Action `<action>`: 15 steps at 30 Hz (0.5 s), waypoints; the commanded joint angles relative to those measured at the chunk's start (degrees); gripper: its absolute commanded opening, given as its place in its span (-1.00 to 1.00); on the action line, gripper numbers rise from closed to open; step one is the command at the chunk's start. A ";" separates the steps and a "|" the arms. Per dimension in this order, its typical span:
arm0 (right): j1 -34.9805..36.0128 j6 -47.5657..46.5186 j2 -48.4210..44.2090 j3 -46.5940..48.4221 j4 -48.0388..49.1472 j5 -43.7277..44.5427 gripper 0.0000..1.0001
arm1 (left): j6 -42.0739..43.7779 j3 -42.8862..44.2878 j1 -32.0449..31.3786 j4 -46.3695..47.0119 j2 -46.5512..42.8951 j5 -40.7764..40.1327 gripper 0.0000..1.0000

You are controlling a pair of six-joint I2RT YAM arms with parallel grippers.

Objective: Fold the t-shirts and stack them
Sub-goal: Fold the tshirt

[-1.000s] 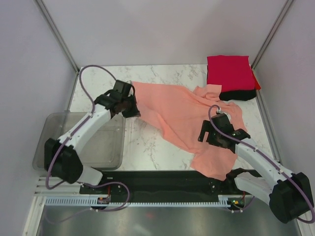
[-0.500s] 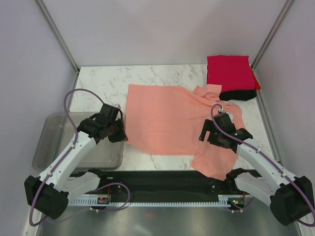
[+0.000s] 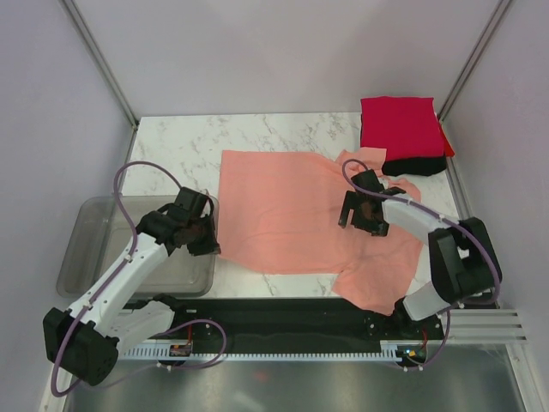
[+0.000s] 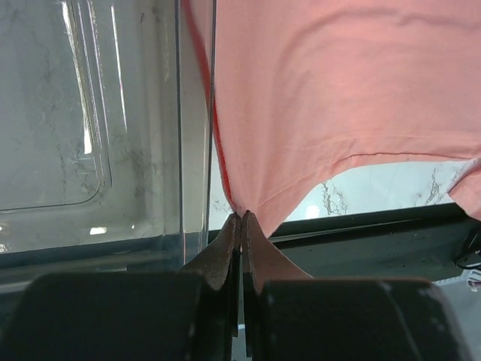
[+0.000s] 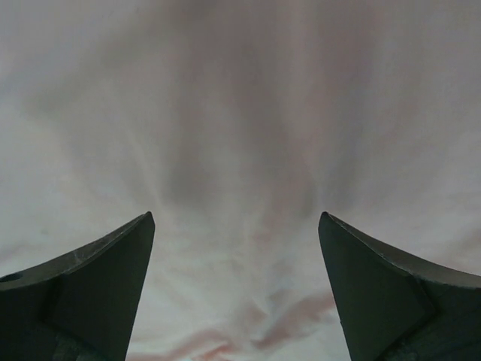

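A salmon-pink t-shirt (image 3: 292, 215) lies spread on the marble table, its right side rumpled and reaching the near edge. My left gripper (image 3: 213, 247) is shut on the shirt's near-left corner, beside the tub wall. In the left wrist view the tips (image 4: 242, 216) pinch the cloth (image 4: 323, 83). My right gripper (image 3: 356, 221) hovers open over the right part of the shirt. Its wrist view shows both fingers (image 5: 113, 278) wide apart above wrinkled cloth (image 5: 240, 113), holding nothing. A folded red t-shirt (image 3: 401, 124) rests on a black t-shirt (image 3: 413, 166) at the back right.
A grey see-through plastic tub (image 3: 103, 249) stands at the near left, its wall (image 4: 192, 128) right next to the left gripper. A black rail (image 3: 283, 313) runs along the table's near edge. Walls close in the back and both sides.
The left gripper pulled the shirt's corner toward the near left, flattening the cloth, then held still. The right gripper moved back and left over the shirt, staying open.
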 commanded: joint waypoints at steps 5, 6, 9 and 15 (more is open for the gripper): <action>-2.01 -4.33 14.59 11.35 3.34 1.51 0.96 | 1.37 -0.12 0.37 2.64 1.26 -1.89 -0.94; -2.71 -4.50 17.56 13.63 3.34 1.69 0.96 | 1.37 -0.39 0.36 3.86 1.44 -1.80 -0.94; -4.81 -6.17 23.80 19.51 3.43 1.34 0.96 | 1.89 -0.65 0.36 5.54 2.93 -2.24 -0.95; -7.64 -14.24 30.69 32.01 1.76 -4.27 0.96 | 2.34 -1.36 0.36 7.74 3.46 -2.15 -0.96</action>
